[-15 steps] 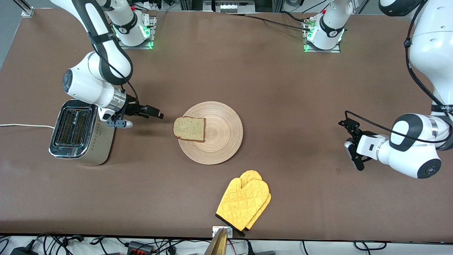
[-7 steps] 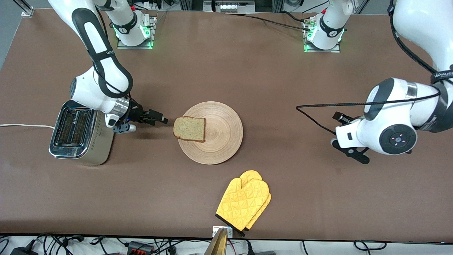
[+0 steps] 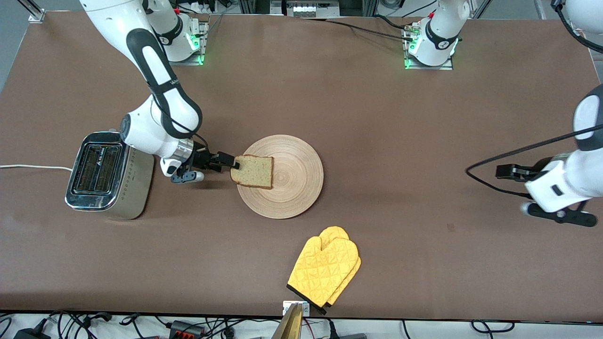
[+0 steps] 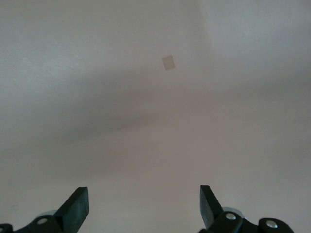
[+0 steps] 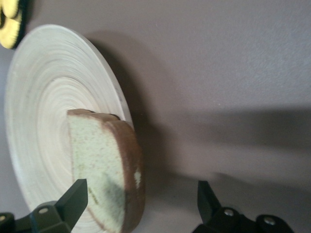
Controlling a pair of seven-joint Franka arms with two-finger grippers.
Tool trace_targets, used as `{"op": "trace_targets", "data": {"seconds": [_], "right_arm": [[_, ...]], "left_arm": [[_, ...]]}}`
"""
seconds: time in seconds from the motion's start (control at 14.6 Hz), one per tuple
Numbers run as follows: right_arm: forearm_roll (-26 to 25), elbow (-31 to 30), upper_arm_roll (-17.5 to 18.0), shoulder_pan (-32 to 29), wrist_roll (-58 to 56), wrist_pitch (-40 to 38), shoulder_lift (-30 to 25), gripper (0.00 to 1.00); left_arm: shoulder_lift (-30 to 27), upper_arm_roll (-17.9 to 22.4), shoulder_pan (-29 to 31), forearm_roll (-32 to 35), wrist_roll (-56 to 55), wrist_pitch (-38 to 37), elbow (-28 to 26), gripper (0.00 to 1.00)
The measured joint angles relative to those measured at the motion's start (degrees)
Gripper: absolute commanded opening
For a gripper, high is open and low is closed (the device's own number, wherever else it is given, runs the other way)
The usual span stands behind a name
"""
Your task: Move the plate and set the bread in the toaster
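Two arms work over a brown desk (image 3: 377, 117), and only one of them is at the task's things. The plate (image 3: 292, 188), round and pale with ring grain, lies flat near the middle of the desk, and the bread (image 3: 253, 171) rests on it at the rim toward the right arm's end, one crust edge hanging just past the rim. The right gripper (image 3: 232, 163) has reached that overhanging edge: in the front view its dark fingers (image 3: 225, 157) meet the crust, and the right wrist view shows the fingers (image 5: 74, 198) spread wide with the bread (image 5: 104, 170) lying between them over the plate (image 5: 43, 97), one finger just beside the slice's face and the other well clear of it (nothing is clamped, so the slice lies free). The toaster (image 3: 109, 175) stands upright near the right arm's end of the desk, chrome top up with both slots showing, just beside the right arm's wrist and apart from the plate; its white cord (image 3: 28, 166) trails off toward the desk edge. A yellow oven mitt (image 3: 325, 270) lies flat on the desk, nearer to the front camera than the plate and apart from it. The left gripper (image 3: 506, 171) hangs over bare desk near the left arm's end, well apart from the plate; the left wrist view shows its fingers (image 4: 77, 206) spread wide with only desk surface between them, holding nothing.
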Motion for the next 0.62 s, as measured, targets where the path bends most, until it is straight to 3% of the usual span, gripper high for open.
{"op": "trace_targets", "data": {"seconds": [0.14, 0.27, 0.62], "right_arm": [[0.66, 0.5, -0.01, 0.14, 0.0, 0.15, 0.53, 1.0], [1.07, 1.03, -0.01, 0.14, 0.0, 0.15, 0.88, 0.87], [1.19, 1.7, -0.01, 0.29, 0.06, 0.15, 1.02, 0.75]], "left_arm": [[-1.29, 0.0, 0.95, -3.62, -1.18, 0.39, 0.74, 1.0], [-3.93, -0.01, 1.81, -4.58, -1.7, 0.19, 0.89, 1.0], [-11.92, -0.36, 2.61, -5.89, -4.43, -1.57, -1.64, 1.0]]}}
